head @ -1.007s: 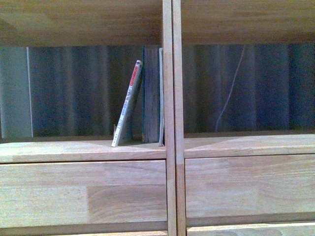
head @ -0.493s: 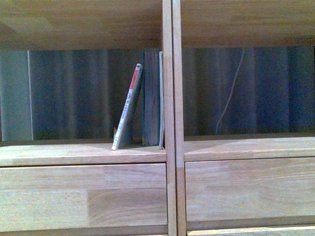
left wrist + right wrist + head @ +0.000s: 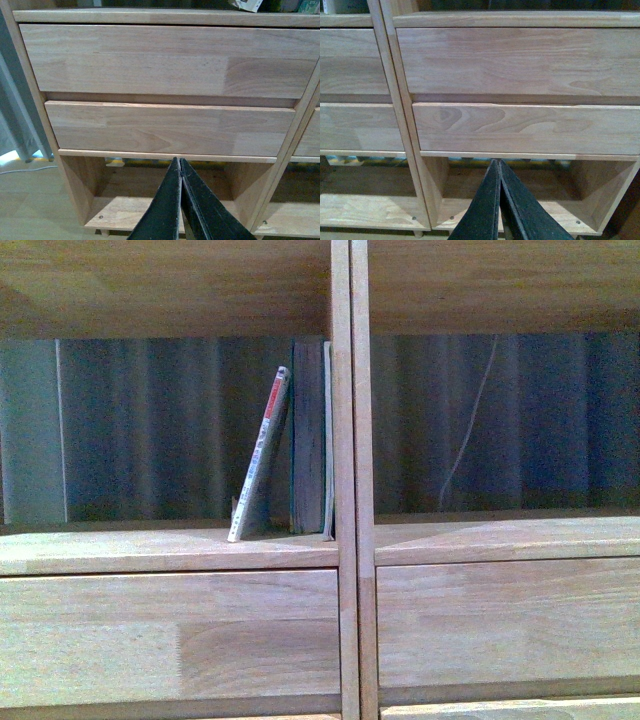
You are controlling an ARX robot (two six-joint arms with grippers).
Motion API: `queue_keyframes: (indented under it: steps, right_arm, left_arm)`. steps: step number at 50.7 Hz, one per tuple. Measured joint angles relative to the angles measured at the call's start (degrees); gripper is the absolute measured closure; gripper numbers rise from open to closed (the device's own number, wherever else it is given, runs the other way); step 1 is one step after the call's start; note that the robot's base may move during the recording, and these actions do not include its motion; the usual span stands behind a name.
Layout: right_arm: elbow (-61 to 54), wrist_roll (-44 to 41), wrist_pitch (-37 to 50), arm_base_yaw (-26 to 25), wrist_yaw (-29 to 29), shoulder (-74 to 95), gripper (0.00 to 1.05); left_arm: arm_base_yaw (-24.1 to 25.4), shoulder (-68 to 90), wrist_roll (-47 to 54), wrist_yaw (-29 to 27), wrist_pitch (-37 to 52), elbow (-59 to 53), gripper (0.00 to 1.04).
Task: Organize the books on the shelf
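Note:
In the front view the light-wood shelf [image 3: 348,440] fills the frame. A thin paperback [image 3: 260,455] with a red-and-white spine leans rightward in the left cubby. It rests against a thicker teal book [image 3: 309,435] that stands upright by the central divider. Neither arm shows in that view. My left gripper [image 3: 180,164] is shut and empty, low down in front of the drawer fronts [image 3: 165,127] and an open bottom cubby. My right gripper [image 3: 499,165] is also shut on nothing, facing the lower drawers [image 3: 525,127] right of a divider.
The right cubby [image 3: 500,425] holds nothing; a thin cord [image 3: 470,420] hangs behind it against a dark curtain. Wide drawer fronts [image 3: 170,635] run below both cubbies. In the left wrist view, floor [image 3: 30,200] and a pale curtain [image 3: 12,115] lie beside the unit.
The front view shifted slightly up and down between frames. The books keep the same pose.

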Motion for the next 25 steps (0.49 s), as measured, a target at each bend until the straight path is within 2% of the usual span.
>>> queue_keyframes:
  steps: [7, 10, 16, 25]
  right_arm:
    - [0.00, 0.00, 0.00, 0.00, 0.02, 0.00, 1.02]
    - [0.00, -0.07, 0.00, 0.00, 0.00, 0.00, 1.01]
    - [0.00, -0.04, 0.00, 0.00, 0.00, 0.00, 0.77]
    - [0.00, -0.04, 0.00, 0.00, 0.00, 0.00, 0.51]
  left_arm:
    - [0.00, 0.00, 0.00, 0.00, -0.02, 0.00, 1.02]
    - [0.00, 0.00, -0.02, 0.00, -0.02, 0.00, 0.94]
    - [0.00, 0.00, -0.02, 0.00, -0.04, 0.02, 0.69]
    - [0.00, 0.00, -0.02, 0.00, -0.04, 0.00, 0.43]
